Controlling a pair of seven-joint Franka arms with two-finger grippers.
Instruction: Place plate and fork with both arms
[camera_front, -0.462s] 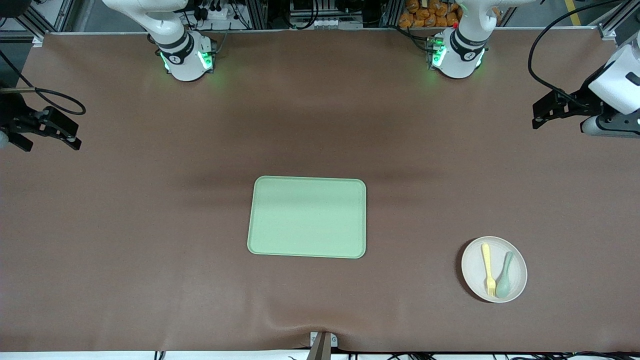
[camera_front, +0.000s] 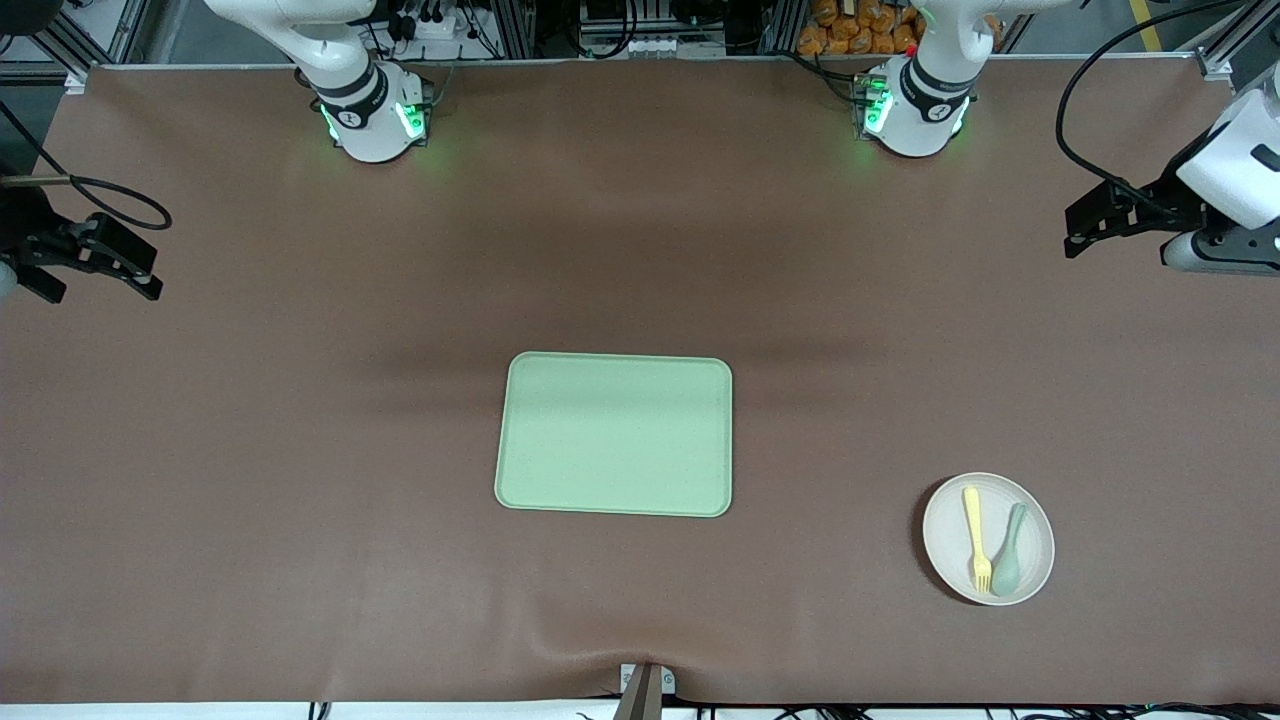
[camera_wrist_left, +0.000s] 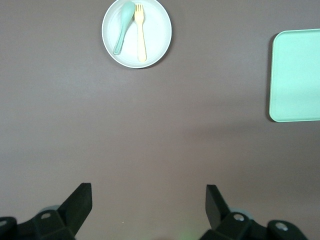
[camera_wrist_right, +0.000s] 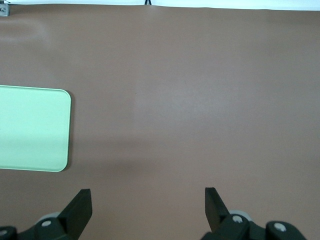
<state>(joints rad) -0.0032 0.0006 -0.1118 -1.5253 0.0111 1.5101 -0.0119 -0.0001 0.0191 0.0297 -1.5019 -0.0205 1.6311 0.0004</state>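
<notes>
The round pale plate (camera_front: 943, 530) lies on the brown table toward the left arm's end, nearer the front camera than the green tray (camera_front: 614, 434). On it rest the yellow fork (camera_front: 975, 537) and, beside it, a grey-green spoon (camera_front: 1008, 562). My left gripper (camera_front: 1072, 232) hangs open and empty over bare table at its own end; its wrist view shows the plate (camera_wrist_left: 155, 42) and fork (camera_wrist_left: 140, 35) well ahead of the open gripper (camera_wrist_left: 149, 202). My right gripper (camera_front: 155, 275) waits open and empty over the table's other end, as its wrist view confirms (camera_wrist_right: 148, 202).
The rectangular light-green tray (camera_wrist_right: 32, 129) sits empty mid-table, its edge also in the left wrist view (camera_wrist_left: 297, 75). A small metal bracket (camera_front: 647, 682) sits at the table edge nearest the front camera. Both arm bases (camera_front: 375, 120) stand along the edge farthest from that camera.
</notes>
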